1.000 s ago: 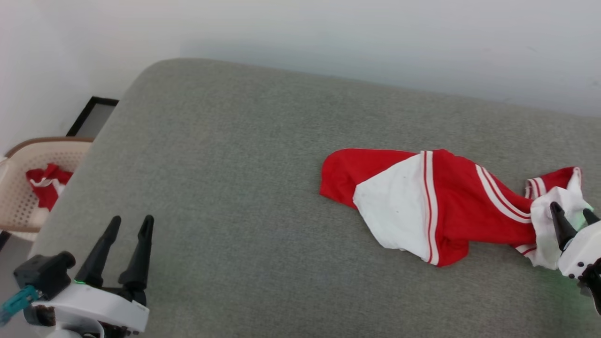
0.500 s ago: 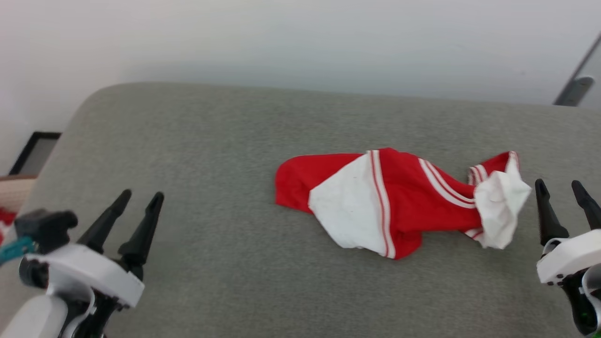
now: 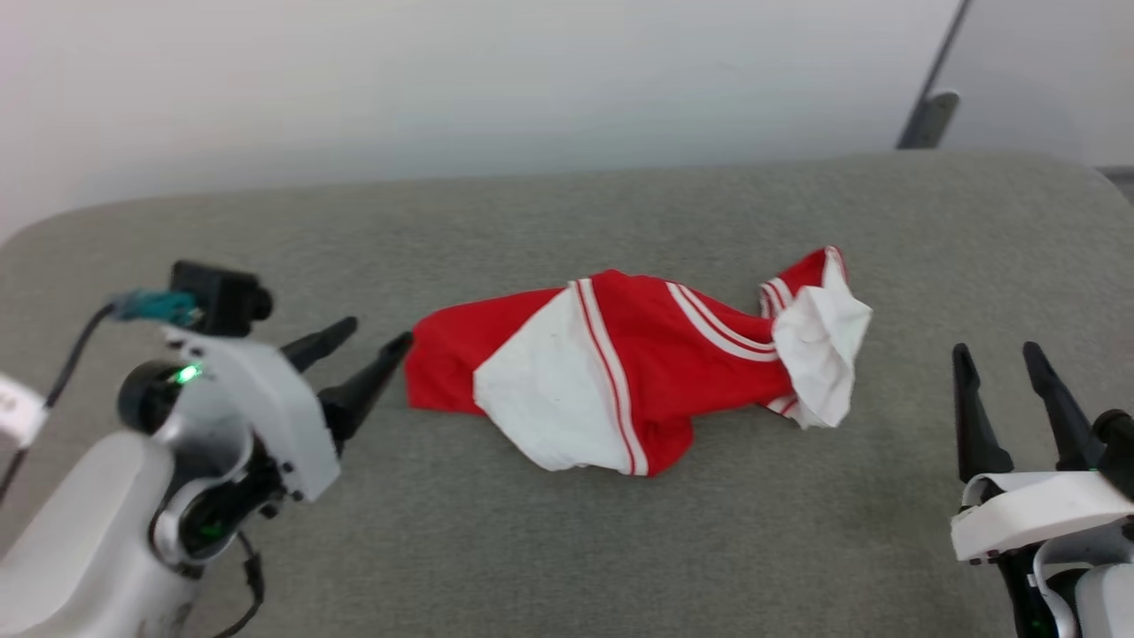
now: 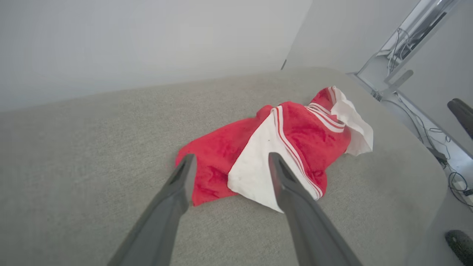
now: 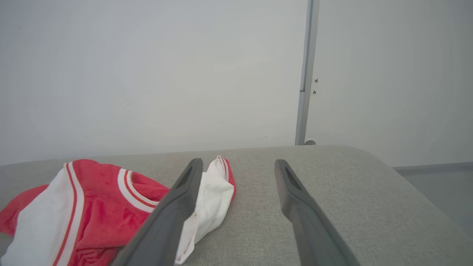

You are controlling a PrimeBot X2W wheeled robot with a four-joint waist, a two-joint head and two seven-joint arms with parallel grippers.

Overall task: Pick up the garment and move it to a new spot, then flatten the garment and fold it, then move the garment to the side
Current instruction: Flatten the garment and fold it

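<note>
Left claw (image 3: pixel 381 330), fingers apart, sits at the nine o'clock end of the shirt (image 3: pixel 620 372) crumpled on the cushion (image 3: pixel 532 221), right claw (image 3: pixel 995 349) apart at four o'clock: pinch both ends, pull outward.

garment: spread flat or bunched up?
Bunched. The garment lies crumpled in a long heap on the grey cushion, layers overlapping, its white end twisted.
</note>
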